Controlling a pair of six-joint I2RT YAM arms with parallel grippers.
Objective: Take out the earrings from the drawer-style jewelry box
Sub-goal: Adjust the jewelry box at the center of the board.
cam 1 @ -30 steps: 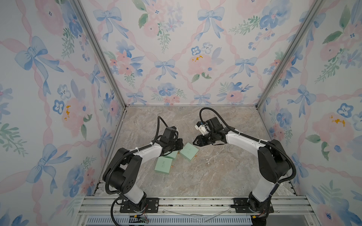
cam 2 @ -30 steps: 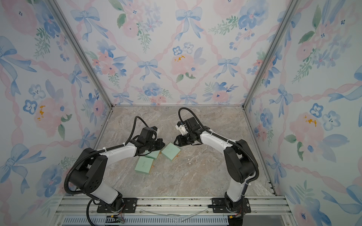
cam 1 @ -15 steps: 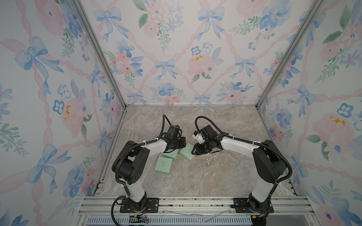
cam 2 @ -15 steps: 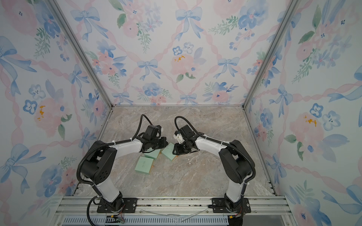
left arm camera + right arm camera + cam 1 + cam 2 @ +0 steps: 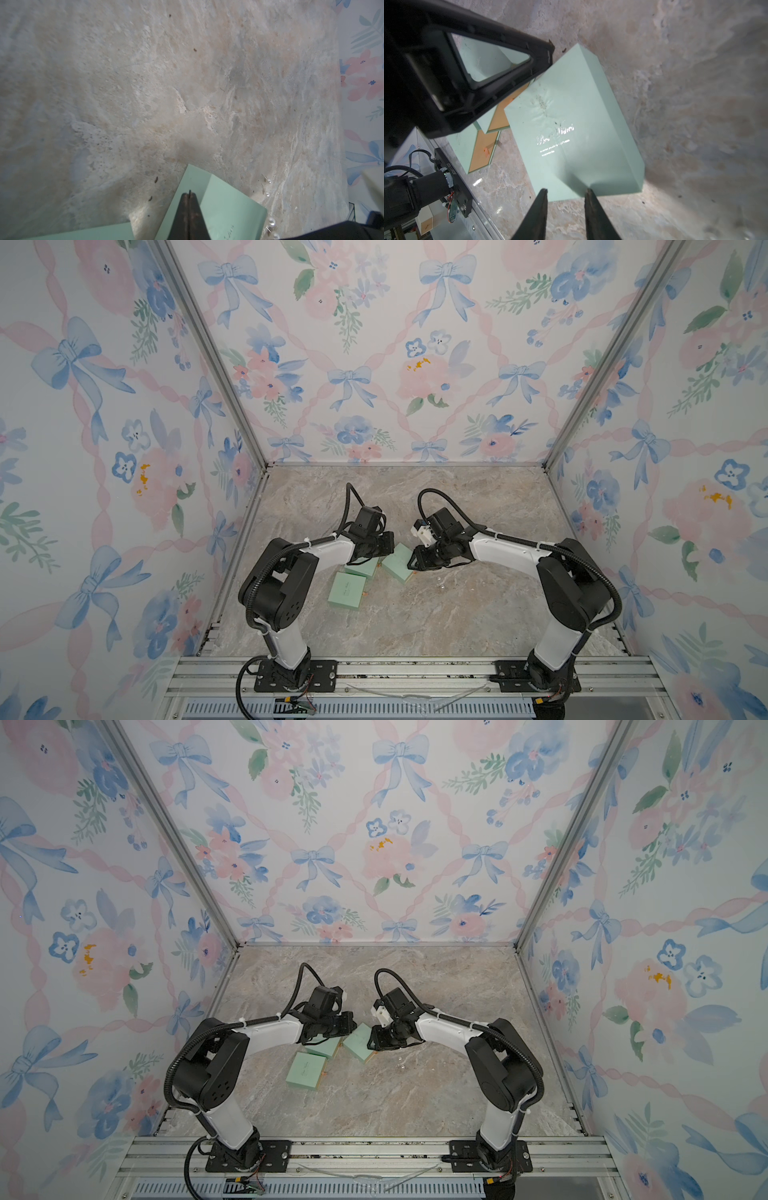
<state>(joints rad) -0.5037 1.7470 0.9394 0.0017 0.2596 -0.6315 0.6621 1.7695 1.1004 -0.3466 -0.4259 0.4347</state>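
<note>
Three mint-green jewelry boxes lie together mid-table: one (image 5: pixel 348 590) nearest the front, one (image 5: pixel 362 568) behind it, one (image 5: pixel 397 562) to their right. The right-hand box (image 5: pixel 571 128) carries silver lettering. My right gripper (image 5: pixel 566 191) is open at that box's edge, with only table between its fingers. My left gripper (image 5: pixel 189 194) is shut, its tip over a mint box (image 5: pixel 228 209). Several tiny pearl earrings (image 5: pixel 269 181) lie on the table beside that box. In both top views, earrings (image 5: pixel 440 581) show as whitish specks right of the boxes.
Tan drawer ends (image 5: pixel 500 116) show on the two other boxes. The left gripper's black finger (image 5: pixel 488 72) hangs over them, close to the lettered box's far corner. Flowered walls (image 5: pixel 374 364) enclose the marble table (image 5: pixel 478 614); a metal rail (image 5: pixel 415 672) runs along the front.
Both arms have moved in toward the boxes. My right gripper came down to the edge of the right-hand box and its fingers narrowed slightly. The left gripper stayed shut.
</note>
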